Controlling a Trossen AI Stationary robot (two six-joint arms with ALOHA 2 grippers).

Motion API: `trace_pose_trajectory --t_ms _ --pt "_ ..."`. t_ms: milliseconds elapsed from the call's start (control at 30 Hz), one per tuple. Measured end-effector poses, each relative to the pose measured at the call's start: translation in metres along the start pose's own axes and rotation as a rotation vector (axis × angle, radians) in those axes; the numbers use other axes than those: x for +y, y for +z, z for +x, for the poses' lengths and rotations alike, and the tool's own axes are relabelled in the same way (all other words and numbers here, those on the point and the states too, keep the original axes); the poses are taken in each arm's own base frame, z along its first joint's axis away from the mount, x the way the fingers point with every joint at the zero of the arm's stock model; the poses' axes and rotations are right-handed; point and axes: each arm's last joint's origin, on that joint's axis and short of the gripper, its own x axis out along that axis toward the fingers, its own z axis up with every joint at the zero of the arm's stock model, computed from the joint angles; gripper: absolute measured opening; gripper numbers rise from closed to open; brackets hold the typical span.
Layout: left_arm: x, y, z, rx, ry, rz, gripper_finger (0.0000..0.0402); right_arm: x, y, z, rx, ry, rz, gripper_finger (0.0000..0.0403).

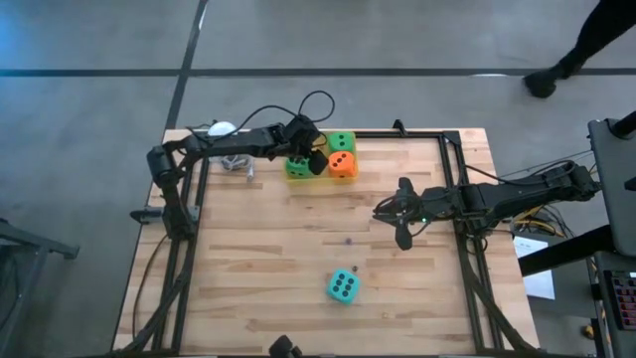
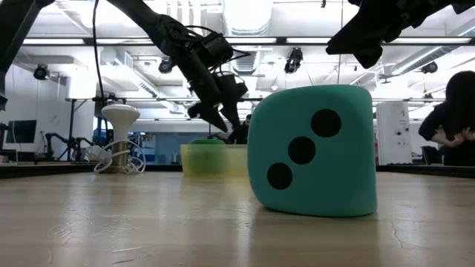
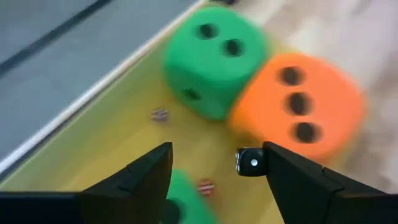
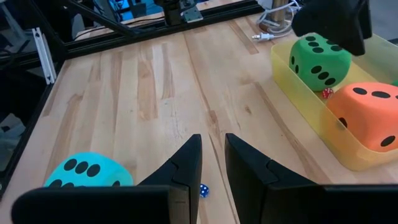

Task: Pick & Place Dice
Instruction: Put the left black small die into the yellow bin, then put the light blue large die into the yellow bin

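Nearest, the teal die (image 1: 343, 286) sits alone on the table (image 1: 298, 249) at the front edge, not yet collected; I judge it the last large one to fetch. Mid-table, my right gripper (image 1: 382, 212) hangs over bare wood, fingers nearly together and holding nothing, probably placed to go for that die. Farther back, a yellow tray (image 4: 311, 118) holds the orange die (image 1: 342, 164) and two green dice (image 1: 341, 142), one green touching the orange, the other set apart. My left gripper (image 1: 310, 159) hovers just above the nearer green die (image 4: 319, 59), fingers spread wide, a small black die still clinging to one fingertip.
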Motion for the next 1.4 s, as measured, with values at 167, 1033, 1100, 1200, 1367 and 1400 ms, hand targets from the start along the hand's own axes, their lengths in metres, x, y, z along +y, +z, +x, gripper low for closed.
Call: trace_pose_trajectory --t_ms 167,1033,1100,1200,1367,1400 --pt "-0.002 -0.001 0.0 0.028 -0.113 -0.014 0.0244 0.0 0.0 0.0 0.0 0.0 0.001 0.0063" --pt "-0.001 -0.007 0.0 0.072 -0.043 -0.027 0.0229 0.001 0.0 0.0 0.001 0.024 0.0 0.0063" --pt "0.0 -0.007 0.001 0.083 -0.096 0.012 0.0228 0.001 0.001 0.0 0.0 0.025 0.001 0.0063" --pt "0.0 -0.01 0.001 0.088 -0.098 0.076 0.0228 0.001 0.001 0.0 0.0 0.025 0.001 0.0063" --pt "0.001 -0.012 0.001 0.114 -0.077 0.032 0.0227 0.001 0.0 0.0 0.002 0.024 0.003 0.0063" --pt "0.001 -0.012 0.0 0.132 -0.114 0.032 0.0226 0.001 0.0 0.0 0.003 0.024 0.003 0.0063"
